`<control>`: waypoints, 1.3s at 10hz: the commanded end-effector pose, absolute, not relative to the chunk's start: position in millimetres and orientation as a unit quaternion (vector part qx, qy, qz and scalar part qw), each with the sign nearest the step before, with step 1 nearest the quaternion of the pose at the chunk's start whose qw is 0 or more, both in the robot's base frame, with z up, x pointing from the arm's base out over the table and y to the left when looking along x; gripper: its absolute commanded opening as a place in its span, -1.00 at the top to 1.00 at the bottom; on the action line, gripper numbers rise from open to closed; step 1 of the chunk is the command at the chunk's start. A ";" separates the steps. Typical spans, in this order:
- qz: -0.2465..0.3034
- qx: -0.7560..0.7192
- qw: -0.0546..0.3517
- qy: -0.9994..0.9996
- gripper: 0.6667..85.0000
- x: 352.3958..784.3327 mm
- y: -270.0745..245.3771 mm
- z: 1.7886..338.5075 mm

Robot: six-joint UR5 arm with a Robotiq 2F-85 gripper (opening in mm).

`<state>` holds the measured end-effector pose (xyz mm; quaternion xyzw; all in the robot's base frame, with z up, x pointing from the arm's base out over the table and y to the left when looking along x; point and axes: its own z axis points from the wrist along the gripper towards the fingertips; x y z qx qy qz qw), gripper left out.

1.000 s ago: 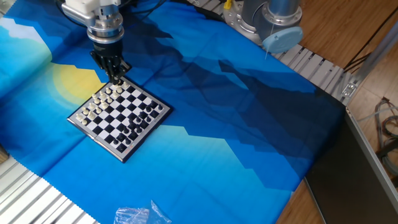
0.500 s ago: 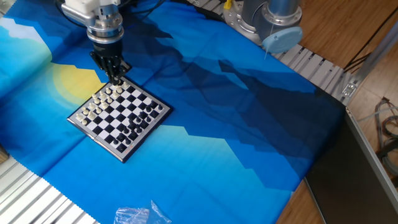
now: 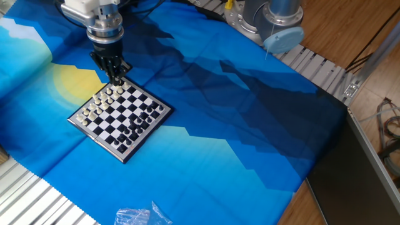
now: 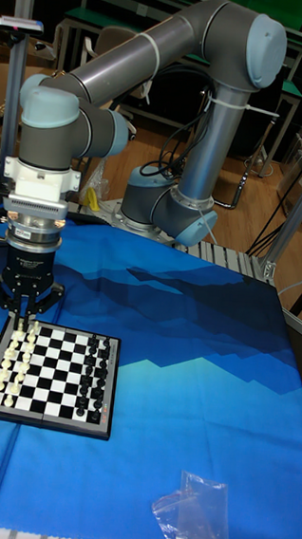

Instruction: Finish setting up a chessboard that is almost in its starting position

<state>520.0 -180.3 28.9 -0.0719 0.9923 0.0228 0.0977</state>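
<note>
The chessboard (image 3: pixel 120 119) (image 4: pixel 48 376) lies on the blue cloth, a small black and white checked board with a dark rim. Cream pieces fill its left side and black pieces its right side in the tall fixed view. My gripper (image 3: pixel 116 80) (image 4: pixel 24 321) points straight down over the board's far corner, on the cream side. Its fingertips are drawn together just above the cream back row. The pieces are too tiny to show whether one sits between the tips.
A crumpled clear plastic bag (image 3: pixel 140 217) (image 4: pixel 196 510) lies near the front edge of the cloth. The arm's base (image 3: pixel 269 19) (image 4: pixel 174 214) stands at the back of the table. Ribbed metal table edges (image 3: pixel 315 65) border the cloth.
</note>
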 end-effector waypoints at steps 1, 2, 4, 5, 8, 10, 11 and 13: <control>0.028 -0.072 0.103 0.992 0.59 522.9 -179.6 29.6; 0.028 -0.072 0.103 0.992 0.58 522.9 -179.4 29.4; 0.027 -0.073 0.103 0.992 0.57 522.8 -179.7 29.3; 0.026 -0.075 0.103 0.991 0.56 523.1 -180.1 29.5; 0.024 -0.076 0.103 0.991 0.54 522.7 -180.4 29.6; 0.023 -0.077 0.103 0.991 0.52 522.7 -180.9 29.8; 0.023 -0.077 0.103 0.991 0.51 522.7 -180.9 29.8; 0.023 -0.077 0.103 0.991 0.50 522.8 -180.7 29.9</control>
